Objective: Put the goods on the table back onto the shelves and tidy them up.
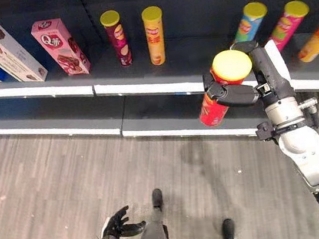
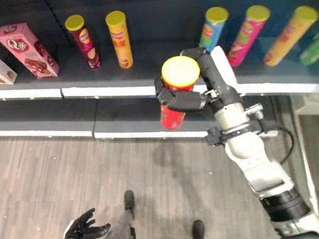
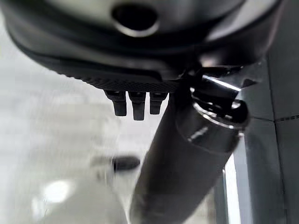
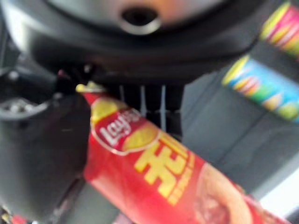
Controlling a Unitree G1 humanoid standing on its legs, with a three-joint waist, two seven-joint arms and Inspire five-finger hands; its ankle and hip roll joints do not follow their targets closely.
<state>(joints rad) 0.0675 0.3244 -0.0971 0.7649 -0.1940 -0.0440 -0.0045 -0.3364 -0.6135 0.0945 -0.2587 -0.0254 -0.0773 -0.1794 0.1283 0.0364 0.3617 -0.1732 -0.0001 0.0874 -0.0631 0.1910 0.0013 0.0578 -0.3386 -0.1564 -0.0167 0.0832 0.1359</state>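
Left eye view — right hand (image 1: pixel 236 92), fingers curled round red crisp can (image 1: pixel 213 111) before the shelf (image 1: pixel 143 88); left hand (image 1: pixel 116 225) relaxed — risk: slipping, toppling neighbours.

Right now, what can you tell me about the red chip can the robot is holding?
The red chip can is a tall tube with a yellow lid on top and yellow print on its side. The right hand has its fingers curled round the upper part. It hangs in the air, slightly tilted, in front of the dark shelf, touching nothing else.
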